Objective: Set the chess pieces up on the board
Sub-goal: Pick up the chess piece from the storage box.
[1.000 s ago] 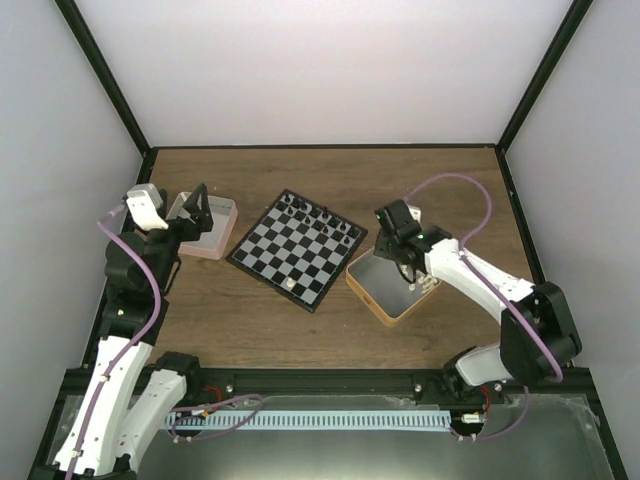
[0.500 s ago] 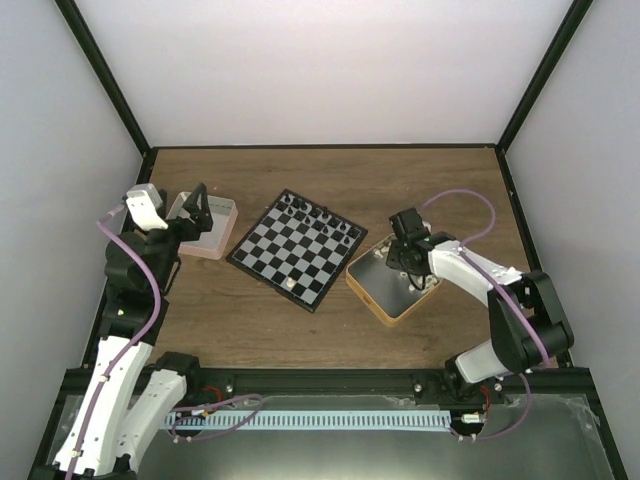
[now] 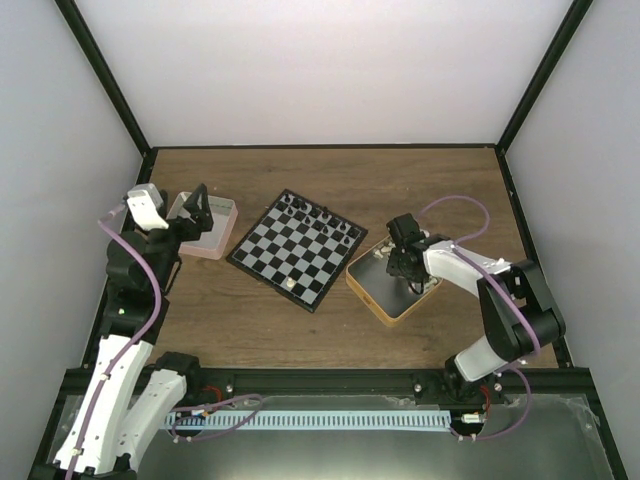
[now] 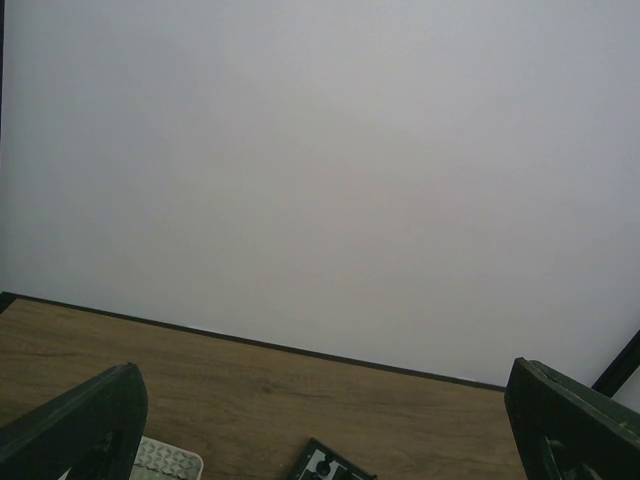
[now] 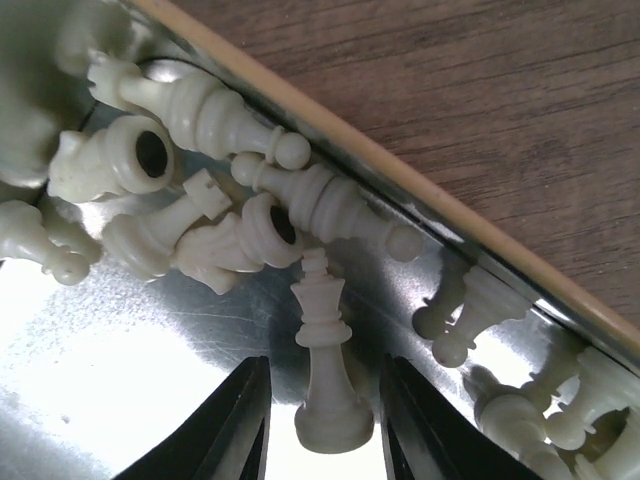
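Note:
Several cream-white chess pieces (image 5: 200, 110) lie heaped in the metal tin (image 3: 372, 300) right of the board (image 3: 290, 255). My right gripper (image 3: 400, 268) is down in that tin. Its jaws have closed in on the base of a lying white king (image 5: 322, 330), one finger (image 5: 235, 425) on each side. One white piece (image 3: 289, 285) stands near the board's front edge. Black pieces (image 3: 320, 215) line the far edge. My left gripper (image 3: 200, 205) hangs wide open above the pink tray (image 3: 215, 245), holding nothing. In the left wrist view only a corner of the board (image 4: 330, 465) shows.
The tin's yellow rim (image 5: 400, 175) runs close past the heaped pieces, with wooden table (image 5: 480, 90) beyond it. More white pieces (image 5: 470, 310) lie along the tin's wall to the right of my fingers. White walls enclose the table on three sides.
My right arm has moved down into the tin, and its jaws have narrowed around the white king. The left arm has not moved.

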Motion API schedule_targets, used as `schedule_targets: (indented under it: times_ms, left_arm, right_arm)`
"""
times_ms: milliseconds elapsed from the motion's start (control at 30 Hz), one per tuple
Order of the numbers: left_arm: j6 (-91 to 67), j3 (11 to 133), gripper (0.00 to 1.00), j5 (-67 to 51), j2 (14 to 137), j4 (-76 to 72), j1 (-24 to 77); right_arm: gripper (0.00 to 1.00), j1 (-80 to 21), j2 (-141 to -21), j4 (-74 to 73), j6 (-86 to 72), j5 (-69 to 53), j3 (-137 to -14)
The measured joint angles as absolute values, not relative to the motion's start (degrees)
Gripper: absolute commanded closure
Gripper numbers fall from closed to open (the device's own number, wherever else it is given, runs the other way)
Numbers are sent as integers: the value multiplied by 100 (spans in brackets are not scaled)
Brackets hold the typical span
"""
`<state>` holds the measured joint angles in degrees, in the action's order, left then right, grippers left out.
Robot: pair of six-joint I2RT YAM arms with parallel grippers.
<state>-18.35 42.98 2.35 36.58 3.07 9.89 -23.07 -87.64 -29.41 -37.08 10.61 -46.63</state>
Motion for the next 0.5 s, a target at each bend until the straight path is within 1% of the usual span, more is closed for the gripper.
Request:
schedule_targets:
  times_ms: [133,267,400,500]
  left_arm:
    - [-1894,4296,0,233,3708,309,987]
    - [-1938,4298,0,196,3750,311,987]
    - [-1968,4296,0,23,3804,307,963]
    - [-1986,4296,0,-213,3883,296,921]
  right_arm:
    - [72,-2307,-8788,-2899,-3712,1050,-4567]
    - [77,-2307,-8792,-2842,-3708,1052,-4504]
    - [82,-2305,-8799,-2731,-3708,1039,-4486]
    - [83,-2307,-8777,-2622,-3677,1022,-4449]
